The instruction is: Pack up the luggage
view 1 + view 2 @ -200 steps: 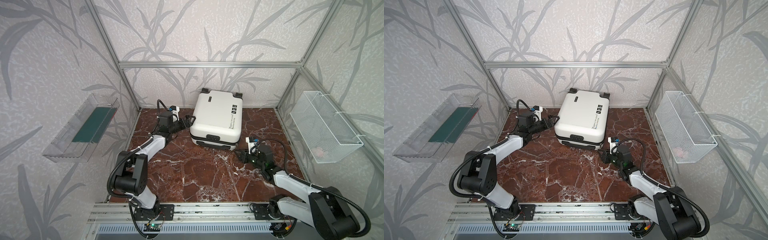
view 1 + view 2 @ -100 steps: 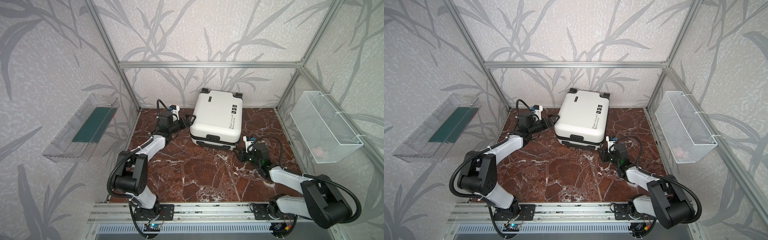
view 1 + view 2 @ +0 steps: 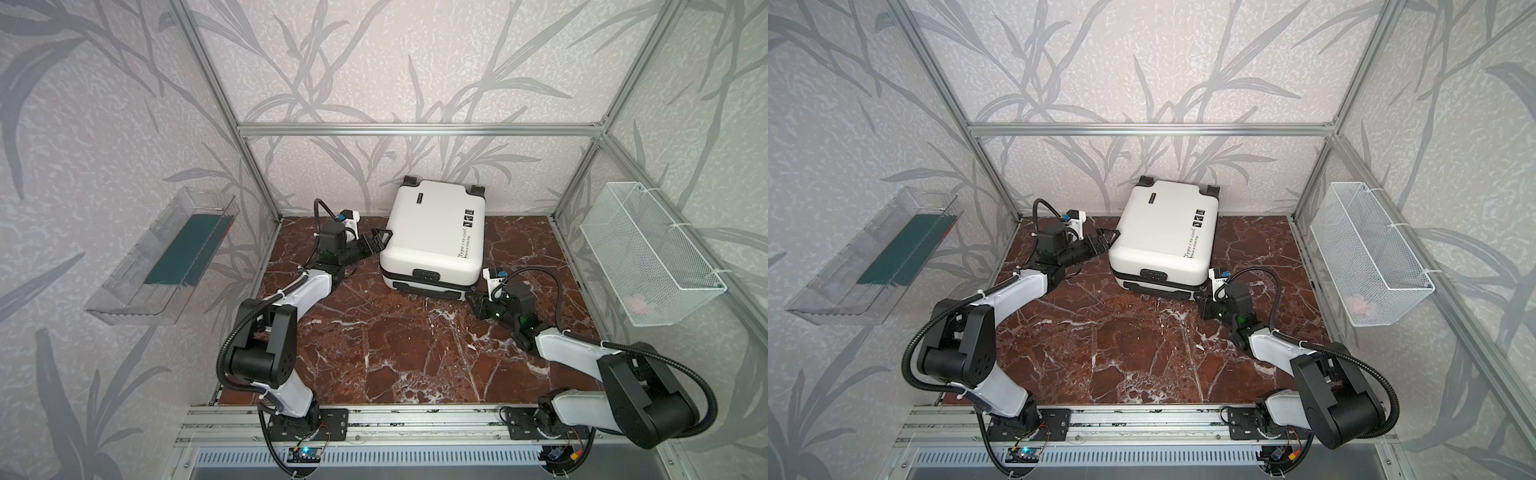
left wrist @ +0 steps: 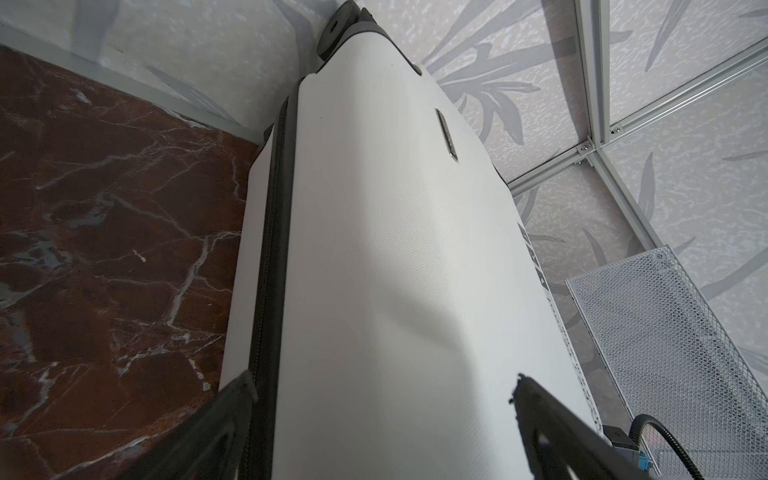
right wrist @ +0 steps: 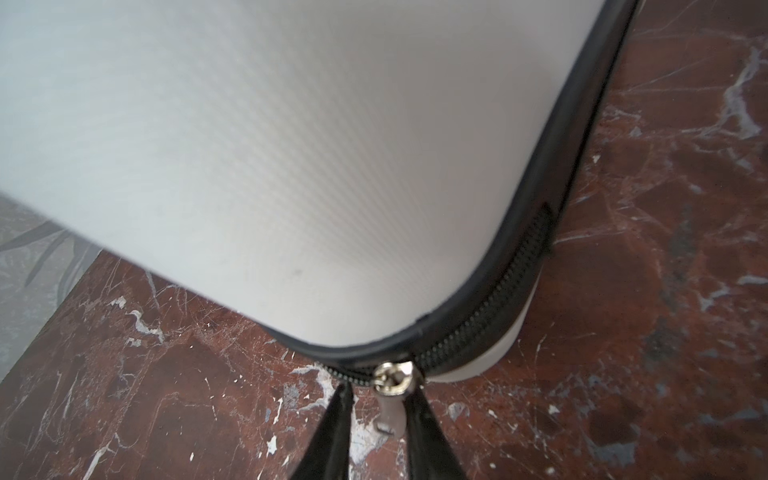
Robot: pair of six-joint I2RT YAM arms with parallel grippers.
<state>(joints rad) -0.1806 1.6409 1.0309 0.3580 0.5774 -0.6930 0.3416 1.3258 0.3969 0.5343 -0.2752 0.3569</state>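
The luggage lies flat and closed at the back of the floor, unmoved. The right gripper has crept up to its near right corner and narrowed around the zip pull; whether it pinches the pull I cannot tell. Its arm reaches low over the floor. The left gripper, unchanged, gapes wide against the luggage's left side.

Two arms, the left arm and the right arm, both glossy white shells between black joint housings. Black ribbed cables loop off each, a small white camera block with a blue plug tops each wrist, and a green light glows on the right.
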